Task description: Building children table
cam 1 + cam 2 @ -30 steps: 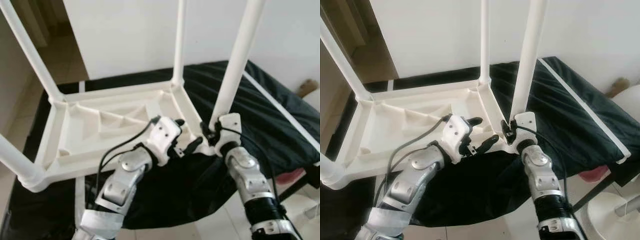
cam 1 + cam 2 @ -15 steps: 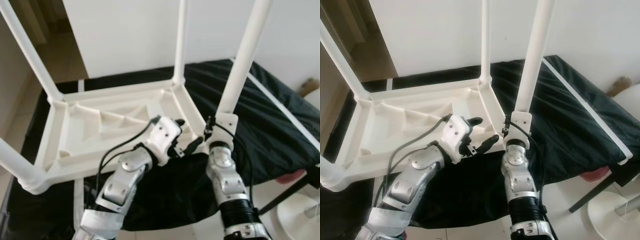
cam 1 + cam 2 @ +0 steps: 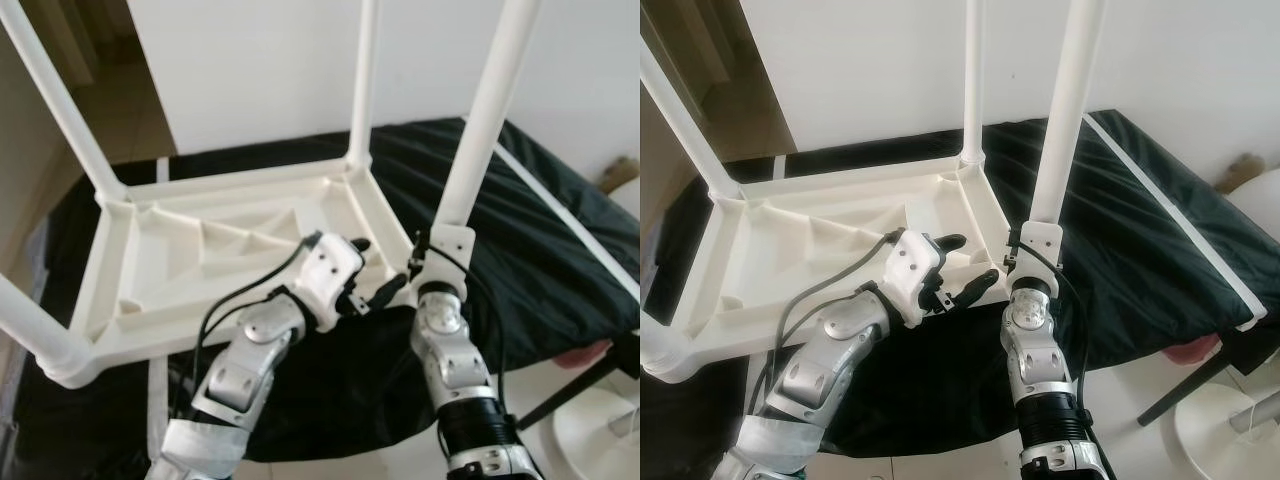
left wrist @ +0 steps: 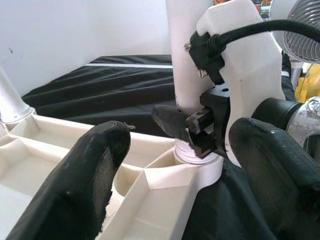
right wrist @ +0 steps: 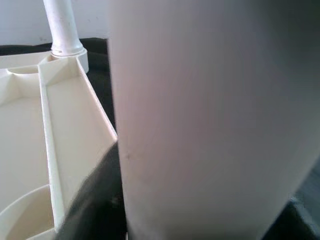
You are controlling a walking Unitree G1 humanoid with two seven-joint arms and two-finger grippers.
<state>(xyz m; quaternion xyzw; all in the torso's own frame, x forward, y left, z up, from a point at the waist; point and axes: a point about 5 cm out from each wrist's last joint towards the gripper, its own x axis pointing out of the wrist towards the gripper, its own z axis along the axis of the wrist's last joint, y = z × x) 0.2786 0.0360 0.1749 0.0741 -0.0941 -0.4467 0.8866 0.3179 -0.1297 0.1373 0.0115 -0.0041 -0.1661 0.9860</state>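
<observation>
Nearest, the two silver arms rise from the lower edge. The left tool hovers over the near right corner of the upturned children table, its two black fingers spread apart with nothing between them. Just to its right, the right tool pinches the base of the near right leg; the wrist view looks at that white tube from the side, with a dark finger pressed against it.

The children table lies top down on a black cloth, its underside facing up like a shallow tray with raised rims and diagonal ribs dividing it into open compartments; those compartments hold nothing. The long axis of the table top runs left to right, slightly angled so the left end sits nearer.

Four white legs point upward. The near right leg stands in its round socket at the corner, leaning a little to the right as it rises. The near left leg slants out past the left edge. The far left leg tilts up and to the left, and the far right leg stands close to upright.

A white stripe crosses the black cloth on the right. Beyond the cloth is a white wall, and a pale round thing shows on the floor at the lower right
</observation>
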